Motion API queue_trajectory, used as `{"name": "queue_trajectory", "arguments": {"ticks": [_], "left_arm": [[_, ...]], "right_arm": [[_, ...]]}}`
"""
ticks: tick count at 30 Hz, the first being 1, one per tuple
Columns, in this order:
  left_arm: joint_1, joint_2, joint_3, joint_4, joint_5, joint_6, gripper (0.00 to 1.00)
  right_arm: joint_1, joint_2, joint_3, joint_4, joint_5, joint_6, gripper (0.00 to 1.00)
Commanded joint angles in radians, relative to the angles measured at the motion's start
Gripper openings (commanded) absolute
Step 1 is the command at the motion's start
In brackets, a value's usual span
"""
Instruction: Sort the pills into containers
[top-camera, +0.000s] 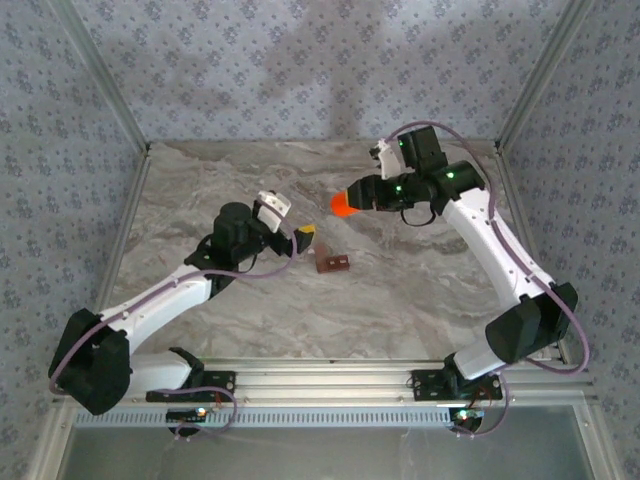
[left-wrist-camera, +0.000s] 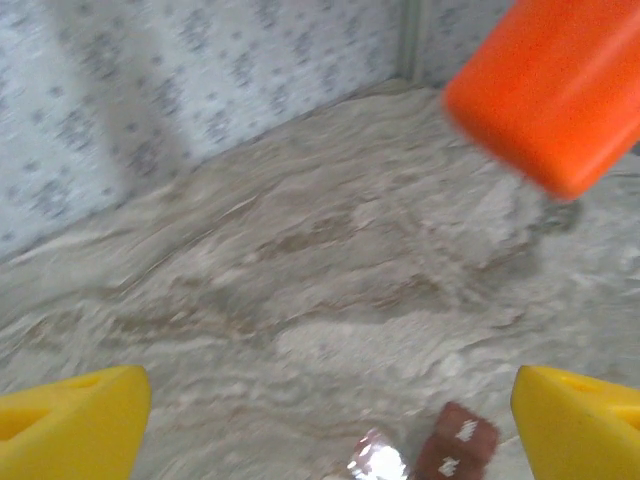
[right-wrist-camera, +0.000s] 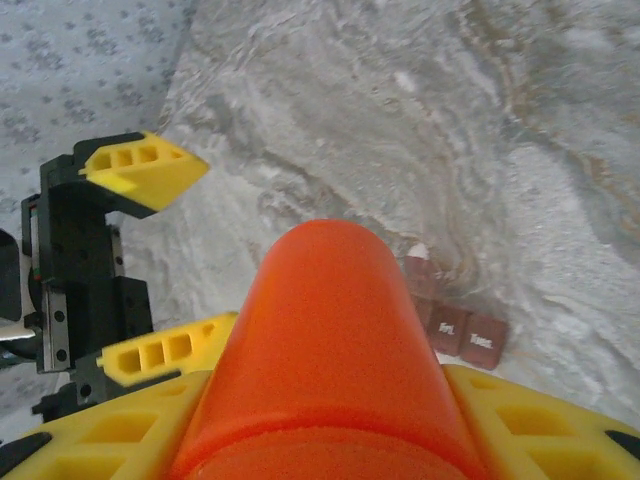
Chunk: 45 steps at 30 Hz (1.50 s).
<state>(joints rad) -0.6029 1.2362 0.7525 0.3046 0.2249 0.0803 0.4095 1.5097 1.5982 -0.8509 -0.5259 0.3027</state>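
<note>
From above, my right hand (top-camera: 358, 196) grasps a smooth orange bottle (top-camera: 343, 205) held off the surface, while my left hand (top-camera: 303, 238) stands released, yellow fingers spread with nothing between them. The right wrist camera adds white markings on the containers (right-wrist-camera: 455, 327), a reddish-brown strip of square cells lying flat on the grey marbled surface (top-camera: 420, 290) near the left hand. Floral-patterned walls (top-camera: 300, 70) enclose the space.
</note>
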Motion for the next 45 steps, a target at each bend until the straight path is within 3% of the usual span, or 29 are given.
{"name": "queue_trajectory", "arguments": {"ticks": [1, 18, 31, 34, 45], "left_arm": [[-0.030, 0.033, 0.071, 0.018, 0.160, 0.031, 0.90], [-0.089, 0.085, 0.106, 0.037, 0.184, 0.117, 0.87], [-0.103, 0.104, 0.082, 0.066, 0.203, 0.098, 0.73], [-0.105, 0.109, 0.085, 0.074, 0.204, 0.092, 0.69], [-0.108, 0.117, 0.082, 0.052, 0.215, 0.077, 0.39]], "right_arm": [[0.025, 0.013, 0.050, -0.020, -0.068, 0.005, 0.30], [0.122, 0.076, 0.066, -0.106, -0.135, -0.060, 0.29], [0.133, 0.109, 0.083, -0.100, -0.147, -0.050, 0.29], [0.137, 0.112, 0.080, -0.099, -0.142, -0.047, 0.29], [0.135, 0.112, 0.065, -0.082, -0.143, -0.035, 0.29]]}}
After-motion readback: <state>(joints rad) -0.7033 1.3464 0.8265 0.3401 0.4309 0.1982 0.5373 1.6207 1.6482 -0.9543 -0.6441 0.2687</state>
